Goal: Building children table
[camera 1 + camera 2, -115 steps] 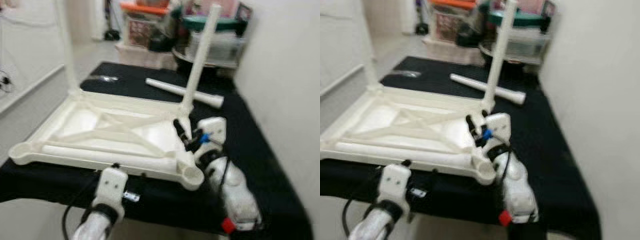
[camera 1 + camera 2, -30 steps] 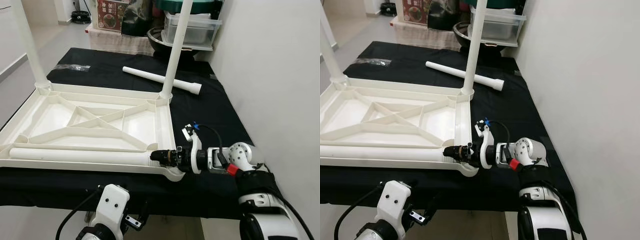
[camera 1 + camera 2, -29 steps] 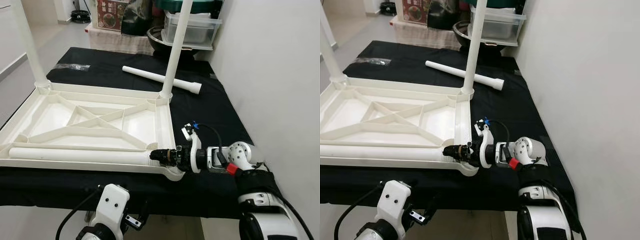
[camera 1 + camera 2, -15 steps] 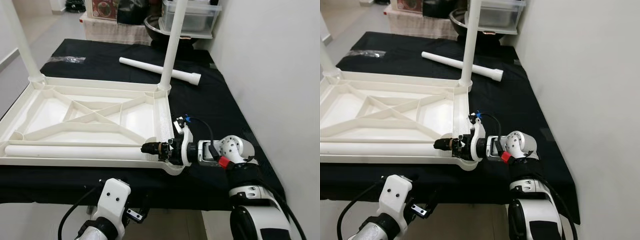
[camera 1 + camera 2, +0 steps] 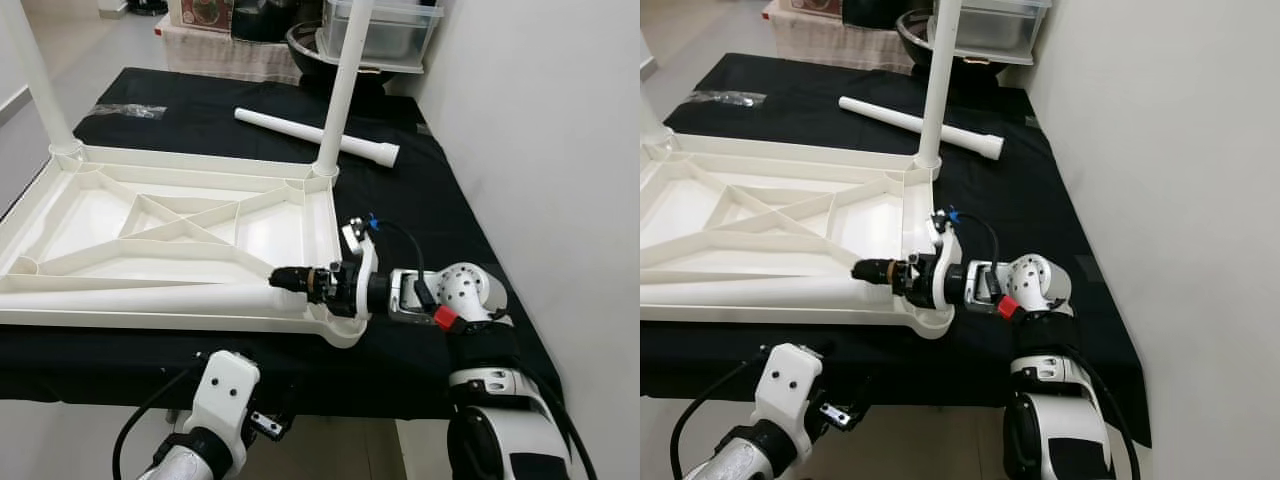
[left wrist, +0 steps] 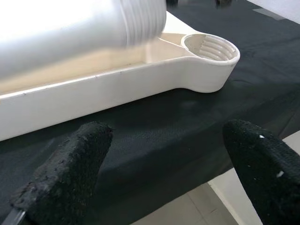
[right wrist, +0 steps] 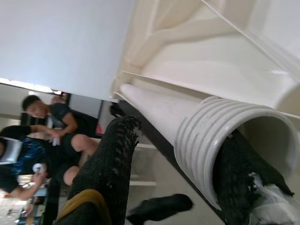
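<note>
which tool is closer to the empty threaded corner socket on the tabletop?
Right. The right tool grips the loose leg just beside the socket; the left tool hovers open in front of the tabletop's near edge.

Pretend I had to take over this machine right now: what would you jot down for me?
Right gripper: shut on the threaded end of the loose table leg, one finger inside the tube, lifting that end just above the upturned tabletop.
Left gripper: open, idle in front of the tabletop's near edge.
Done: two legs stand screwed into the far corners.
Left: the held leg likely goes into the empty near-right corner socket; a spare leg lies on the black cloth behind, probably for the last corner.
People sit in the room, seen by the right wrist camera.
</note>
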Robot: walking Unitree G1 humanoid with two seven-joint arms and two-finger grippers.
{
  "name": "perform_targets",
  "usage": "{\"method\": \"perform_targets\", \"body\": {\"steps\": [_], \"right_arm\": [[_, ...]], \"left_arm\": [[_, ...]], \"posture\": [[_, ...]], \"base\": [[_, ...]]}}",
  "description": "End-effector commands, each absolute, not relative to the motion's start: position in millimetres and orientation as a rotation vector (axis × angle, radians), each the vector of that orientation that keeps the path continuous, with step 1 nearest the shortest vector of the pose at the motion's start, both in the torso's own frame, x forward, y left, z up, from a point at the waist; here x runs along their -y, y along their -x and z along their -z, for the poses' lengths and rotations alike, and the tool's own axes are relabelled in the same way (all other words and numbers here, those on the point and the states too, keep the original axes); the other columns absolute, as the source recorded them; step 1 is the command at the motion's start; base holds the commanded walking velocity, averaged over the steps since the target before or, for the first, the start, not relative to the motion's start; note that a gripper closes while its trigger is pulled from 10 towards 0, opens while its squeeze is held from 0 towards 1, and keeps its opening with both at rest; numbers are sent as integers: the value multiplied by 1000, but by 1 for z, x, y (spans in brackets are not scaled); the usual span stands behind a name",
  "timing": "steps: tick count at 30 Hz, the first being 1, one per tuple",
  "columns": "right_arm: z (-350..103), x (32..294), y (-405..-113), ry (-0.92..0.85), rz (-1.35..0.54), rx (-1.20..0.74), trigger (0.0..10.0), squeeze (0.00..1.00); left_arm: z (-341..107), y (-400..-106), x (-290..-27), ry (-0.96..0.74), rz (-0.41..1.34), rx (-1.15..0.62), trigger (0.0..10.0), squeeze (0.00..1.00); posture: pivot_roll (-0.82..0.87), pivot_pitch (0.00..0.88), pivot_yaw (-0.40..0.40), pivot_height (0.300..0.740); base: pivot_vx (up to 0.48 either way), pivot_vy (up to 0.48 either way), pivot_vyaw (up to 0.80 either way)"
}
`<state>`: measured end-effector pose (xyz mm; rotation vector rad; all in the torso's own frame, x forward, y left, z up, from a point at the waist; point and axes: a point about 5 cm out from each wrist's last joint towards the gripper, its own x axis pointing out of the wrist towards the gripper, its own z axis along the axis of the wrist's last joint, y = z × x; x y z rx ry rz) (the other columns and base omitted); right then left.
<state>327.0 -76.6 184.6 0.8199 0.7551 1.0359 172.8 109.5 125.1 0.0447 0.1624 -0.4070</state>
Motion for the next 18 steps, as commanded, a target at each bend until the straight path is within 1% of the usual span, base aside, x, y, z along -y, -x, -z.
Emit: {"method": "perform_targets", "body": {"steps": [1,5,6,7,8,9,18], "right_arm": [[-192,73,-324,-822,-1090,-741,10000,0],[-192,72,-324,-813,-1094,-747,10000,0],[-189,72,-322,-792,-1097,-760,8706,0],[-187,71,-319,-774,-1107,-772,3922,0],[-187,71,-319,-774,-1107,-772,3922,0],[-186,71,-318,-762,-1111,-778,0,0],[-185,72,-320,-740,-1093,-781,0,0]], "left_arm": [[-120,-171,-108,-33,410,-190,10000,0],[-120,-171,-108,-35,409,-193,10000,0],[-120,-171,-107,-34,410,-194,10000,0],[-119,-171,-106,-33,411,-194,10000,0],[-119,-171,-106,-33,411,-194,10000,0],[-119,-170,-106,-33,411,-194,10000,0],[-117,-171,-106,-30,406,-196,10000,0]], "posture": [[53,137,-153,740],[53,137,-153,740],[57,123,-159,740],[59,120,-158,740],[59,120,-158,740],[59,120,-158,740],[58,97,-161,740]], "base": [[0,0,0],[0,0,0],[0,0,0],[0,0,0],[0,0,0],[0,0,0],[0,0,0]]}}
